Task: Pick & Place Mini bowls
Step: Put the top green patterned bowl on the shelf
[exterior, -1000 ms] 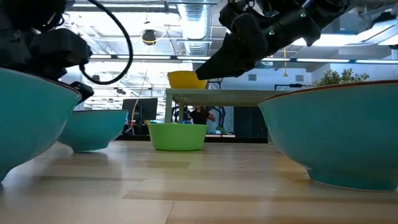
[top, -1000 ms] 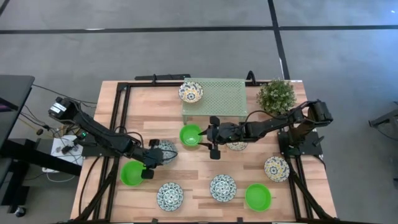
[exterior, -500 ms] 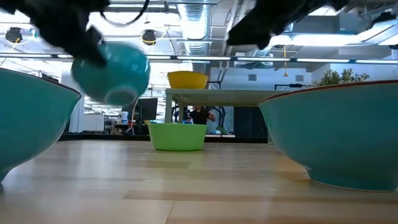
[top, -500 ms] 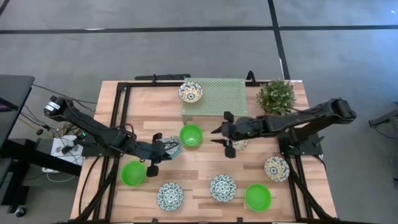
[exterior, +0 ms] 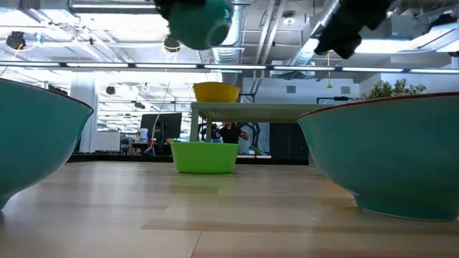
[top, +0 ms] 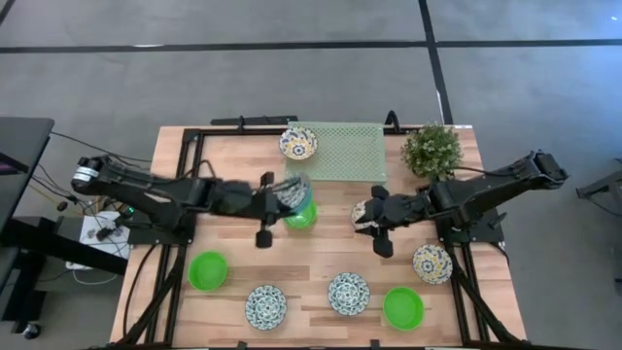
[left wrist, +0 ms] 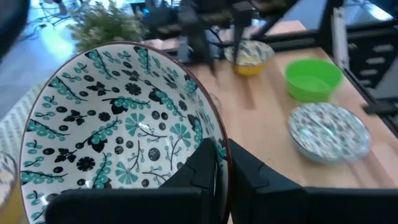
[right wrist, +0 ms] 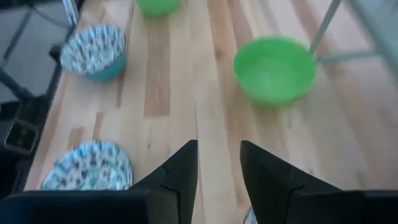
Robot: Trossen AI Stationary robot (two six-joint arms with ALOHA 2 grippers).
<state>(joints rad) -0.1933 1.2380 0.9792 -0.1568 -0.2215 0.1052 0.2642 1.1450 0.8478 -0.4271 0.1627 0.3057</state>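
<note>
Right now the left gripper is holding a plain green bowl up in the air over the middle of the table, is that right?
Not quite. The left gripper does hold a bowl aloft over the table's middle, but it is a patterned bowl, white with blue ornament, not plain green. The left wrist view shows it clamped by the rim.

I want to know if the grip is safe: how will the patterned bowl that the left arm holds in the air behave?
The bowl looks like stiff, glazed ware, so probably slippery and breakable if dropped. The left gripper pinches only the rim, with the bowl tilted, so it may swing or slip. It hangs above the green bowl, which it could hit.
</note>
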